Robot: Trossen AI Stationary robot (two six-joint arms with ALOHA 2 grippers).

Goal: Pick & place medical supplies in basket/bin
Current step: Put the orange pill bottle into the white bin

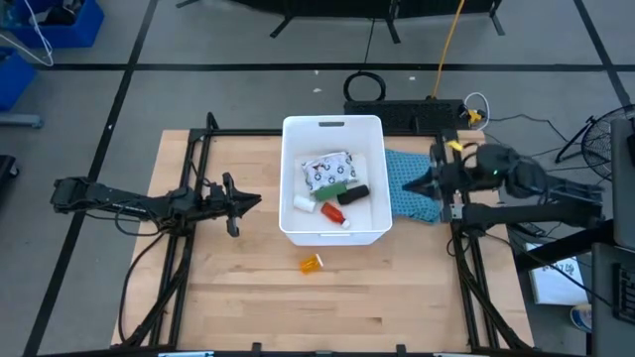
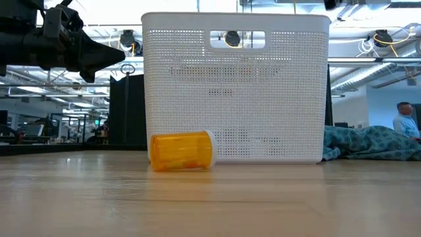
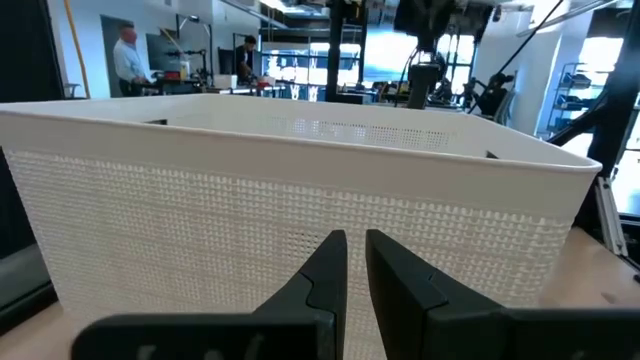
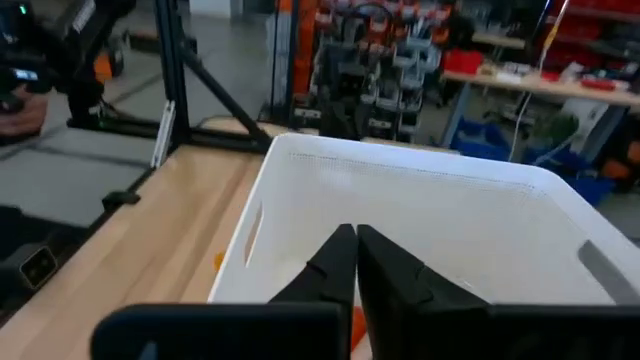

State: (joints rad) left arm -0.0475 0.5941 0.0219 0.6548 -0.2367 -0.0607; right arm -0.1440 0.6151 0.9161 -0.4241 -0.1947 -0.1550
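Large white perforated plastic tub (image 1: 332,178) sits mid-table with a flat white dark-printed packet (image 1: 327,171), green bar (image 1: 331,188), black oblong (image 1: 354,194), red tube (image 1: 333,212) and small white roll (image 1: 303,202) already inside it. One item left out: the translucent orange vial (image 1: 312,263), lying on its side on the bare wooden table (image 1: 248,297), just beside the tub's near wall and apart from it. Its long axis runs roughly parallel to that wall; the low view shows the vial (image 2: 182,151) flat on the wood, in front of the tub. Left gripper (image 1: 250,201) hangs to the left of the tub, above the table, fingers nearly together with a thin gap, holding nothing. Right gripper (image 1: 421,182) is at the tub's right wall, over the blue-green mesh cloth (image 1: 409,188), fingers closed, empty. Judgement: the vial lies toward the table's near edge from both grippers, slightly left of the tub's centre, so the left arm looks somewhat nearer. Open wood surrounds the vial on three sides; the tub wall is the only close obstacle, so approach from above, fingers across the short axis.
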